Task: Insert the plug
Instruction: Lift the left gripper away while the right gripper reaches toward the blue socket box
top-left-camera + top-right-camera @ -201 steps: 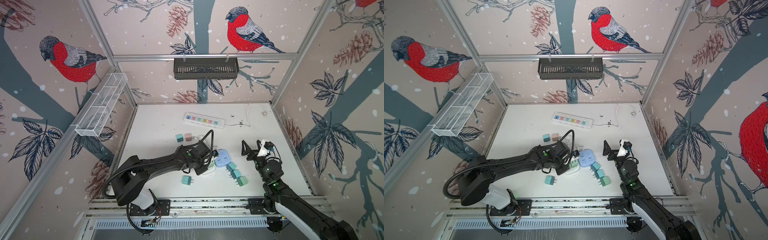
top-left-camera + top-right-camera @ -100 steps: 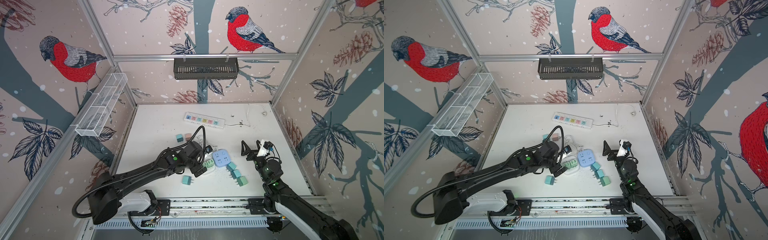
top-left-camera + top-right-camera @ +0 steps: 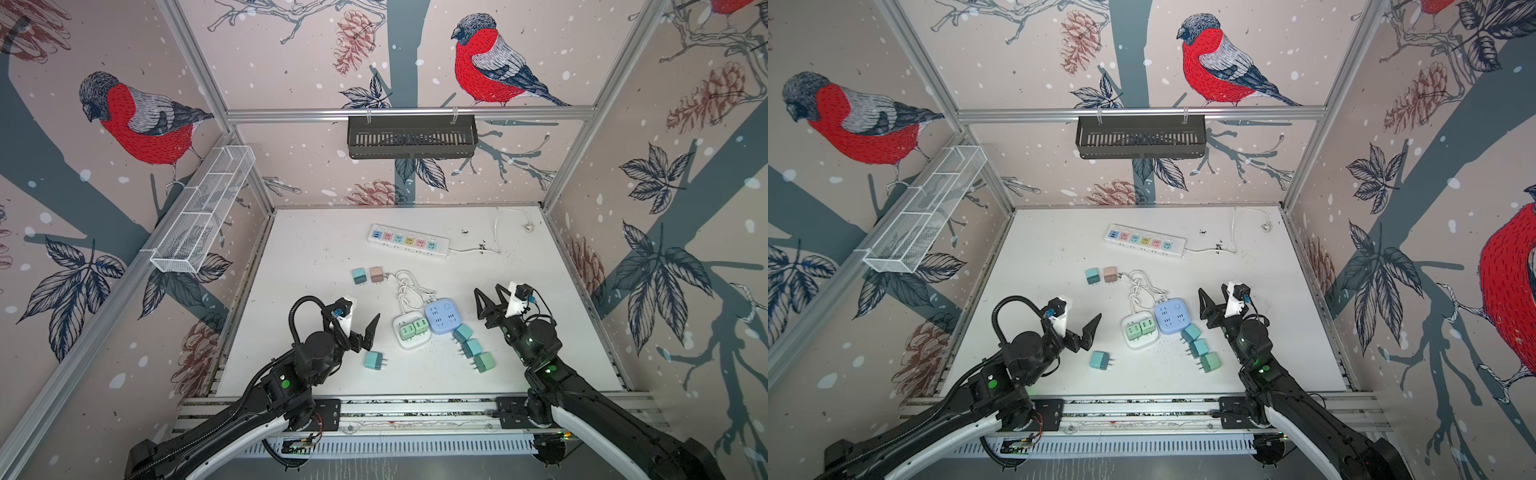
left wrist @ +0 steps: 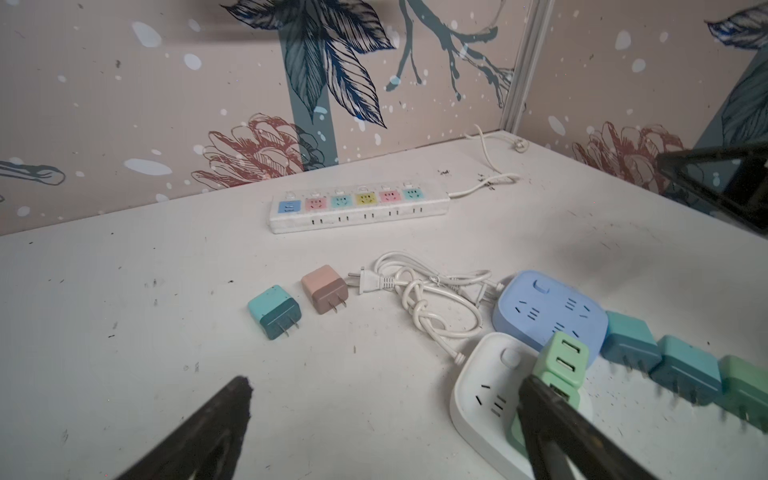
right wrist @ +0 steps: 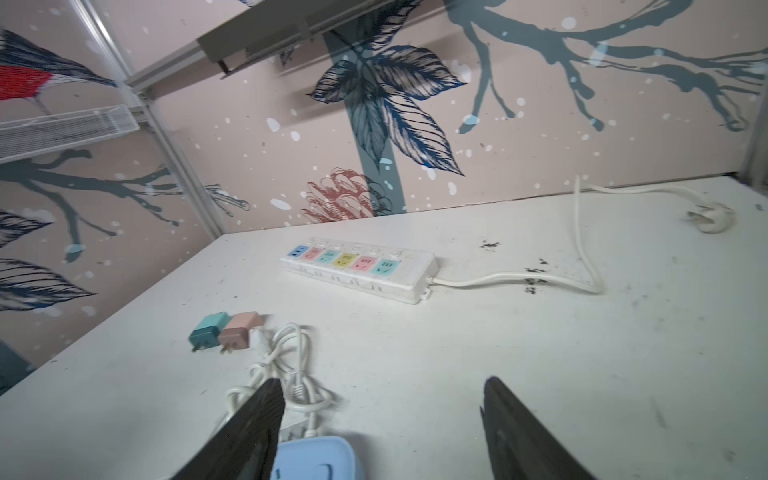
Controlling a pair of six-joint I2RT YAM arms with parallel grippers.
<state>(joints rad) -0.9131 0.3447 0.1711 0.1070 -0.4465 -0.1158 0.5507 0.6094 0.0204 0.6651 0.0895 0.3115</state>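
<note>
On the white rounded-square socket base point(image 3: 410, 346), toward the front middle of the white tabletop point(image 3: 316, 249), two pale green cube-shaped plastic plugs point(image 3: 408, 331) sit inserted side by side, USB ports facing up. Just beside the base on its right lies a light blue rounded-square socket hub point(image 3: 444, 318). Behind both lies a knotted white cord point(image 3: 409, 291) with a two-pin end. From the hub's near corner a row of three loose cube plugs point(image 3: 472, 347), two teal and one green, runs toward the front, prongs pointing left. A single teal cube plug point(image 3: 374, 360) lies left of the base. Farther back, a teal plug point(image 3: 358, 275) and a dusty pink plug point(image 3: 377, 274) lie side by side. A long white power strip point(image 3: 408, 240) with coloured outlets lies near the rear. The left gripper point(image 4: 384, 386), left of the base and apart from it, has its jaws spread wide and empty. The right gripper point(image 3: 488, 289), right of the hub, has its jaws parted with nothing between them.
</note>
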